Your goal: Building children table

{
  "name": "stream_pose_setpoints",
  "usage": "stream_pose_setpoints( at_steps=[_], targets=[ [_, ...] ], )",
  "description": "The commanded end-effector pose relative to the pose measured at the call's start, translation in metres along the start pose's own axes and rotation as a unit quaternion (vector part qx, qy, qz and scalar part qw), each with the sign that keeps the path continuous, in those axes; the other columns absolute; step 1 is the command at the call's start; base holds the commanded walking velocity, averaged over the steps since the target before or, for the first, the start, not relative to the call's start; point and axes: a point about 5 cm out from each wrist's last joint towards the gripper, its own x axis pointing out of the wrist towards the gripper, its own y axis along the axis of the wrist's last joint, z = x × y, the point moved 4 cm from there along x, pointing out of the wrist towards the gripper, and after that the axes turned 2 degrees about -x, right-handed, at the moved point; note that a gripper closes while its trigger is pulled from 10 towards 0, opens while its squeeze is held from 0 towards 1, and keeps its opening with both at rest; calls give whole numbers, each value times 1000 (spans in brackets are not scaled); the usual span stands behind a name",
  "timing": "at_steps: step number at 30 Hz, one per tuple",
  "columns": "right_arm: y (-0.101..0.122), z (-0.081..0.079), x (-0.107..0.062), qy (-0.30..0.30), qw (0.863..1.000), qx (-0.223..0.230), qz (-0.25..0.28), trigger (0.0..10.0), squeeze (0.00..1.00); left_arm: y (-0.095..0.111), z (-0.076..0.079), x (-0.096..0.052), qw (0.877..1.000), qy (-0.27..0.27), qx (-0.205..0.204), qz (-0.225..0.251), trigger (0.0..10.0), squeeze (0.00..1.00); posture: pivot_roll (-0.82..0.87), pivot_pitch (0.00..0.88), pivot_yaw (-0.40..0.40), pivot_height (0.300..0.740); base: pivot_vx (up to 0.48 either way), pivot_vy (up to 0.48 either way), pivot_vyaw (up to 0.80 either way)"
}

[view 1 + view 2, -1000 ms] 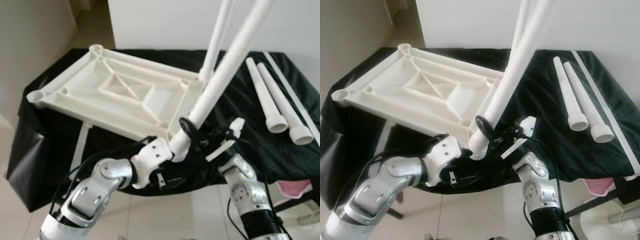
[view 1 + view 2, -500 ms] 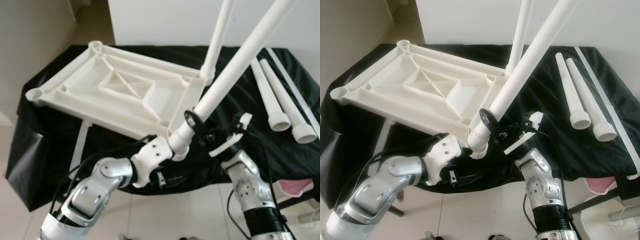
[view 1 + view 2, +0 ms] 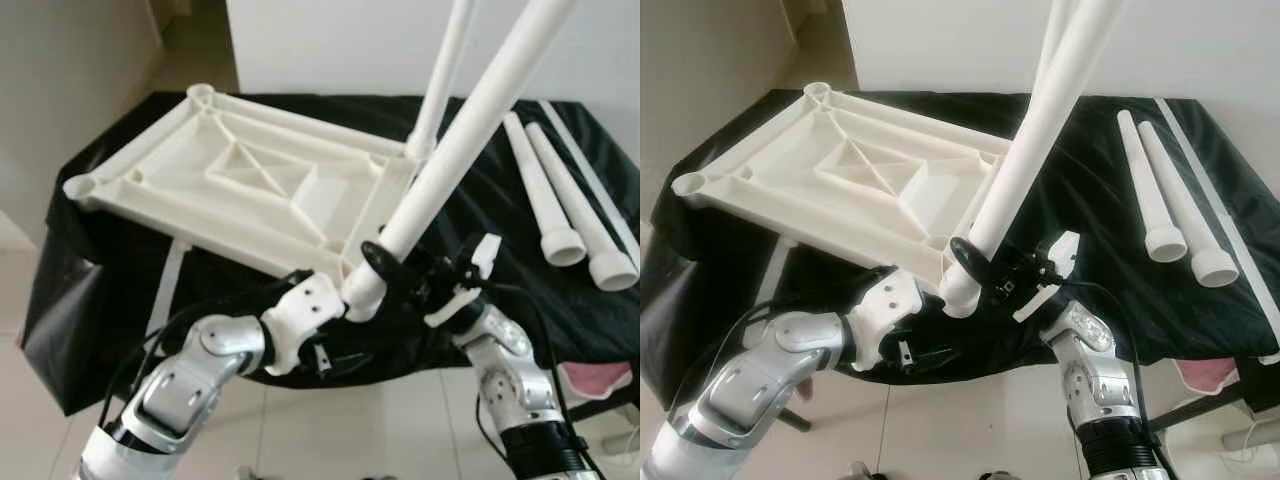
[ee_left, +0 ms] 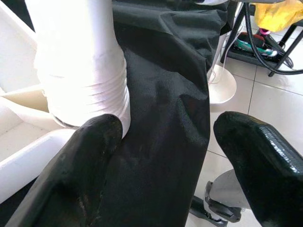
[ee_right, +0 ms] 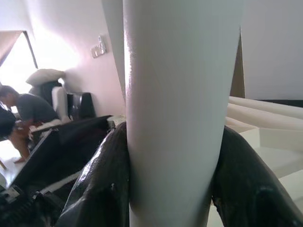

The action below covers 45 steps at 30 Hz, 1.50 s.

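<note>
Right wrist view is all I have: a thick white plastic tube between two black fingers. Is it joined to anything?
Observer: Yes. The white plastic table leg meets a corner socket of the upturned white plastic tabletop, with the right gripper clamped just above that joint.
Reviewer: And the left gripper?
Observer: The left gripper is open beside the leg's ribbed base; one finger is close against it.
Reviewer: Other legs?
Observer: One more stands fitted; two loose legs lie on the black cloth.
</note>
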Motion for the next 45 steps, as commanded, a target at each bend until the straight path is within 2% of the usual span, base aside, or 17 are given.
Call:
stream_pose_setpoints(
  at_steps=[1, 10, 15, 22, 26, 28, 34, 35, 40, 45],
  targets=[
    [-21, 2, -9, -6, 999, 0, -48, 10000, 0, 3, 0, 0, 1000, 5, 3, 2, 10000, 0, 26, 104, -12, 740, 0, 0, 0],
    [-25, 7, -8, -16, 998, -17, -55, 10000, 0, 3, 1, -1, 1000, 7, 2, 2, 10000, 0, 31, 106, -16, 740, 0, 0, 0],
    [-38, -8, -14, 48, 991, -73, -105, 10000, 0, 3, 1, -1, 1000, 8, 1, 2, 10000, 0, 30, 105, -14, 740, 0, 0, 0],
    [-48, -13, -18, 82, 981, -107, -137, 10000, 0, 3, 1, -1, 1000, 7, 2, 2, 10000, 0, 29, 104, -13, 740, 0, 0, 0],
    [-50, -10, -17, 76, 982, -100, -140, 10000, 0, 3, 0, -1, 1000, 8, 2, 2, 10000, 0, 30, 103, -13, 740, 0, 0, 0],
    [-54, -1, -11, 42, 986, -56, -154, 10000, 0, 4, 1, -2, 1000, 7, 3, 2, 10000, 0, 31, 102, -12, 740, 0, 0, 0],
    [-56, 6, -5, 30, 986, -29, -163, 10000, 0, 4, 0, -2, 1000, 8, 4, 2, 10000, 0, 31, 101, -11, 740, 0, 0, 0],
    [-57, 7, -4, 24, 986, -13, -164, 10000, 0, 4, 0, -2, 1000, 7, 4, 2, 10000, 0, 34, 99, -11, 740, 0, 0, 0],
    [-57, 7, -4, 22, 987, -11, -161, 10000, 0, 5, 0, -2, 1000, 8, 5, 2, 10000, 0, 37, 96, -15, 740, 0, 0, 0],
    [-60, -3, -12, 40, 985, -36, -161, 10000, 0, 5, 0, -3, 1000, 9, 4, 2, 10000, 0, 35, 93, -12, 740, 0, 0, 0]
  ],
)
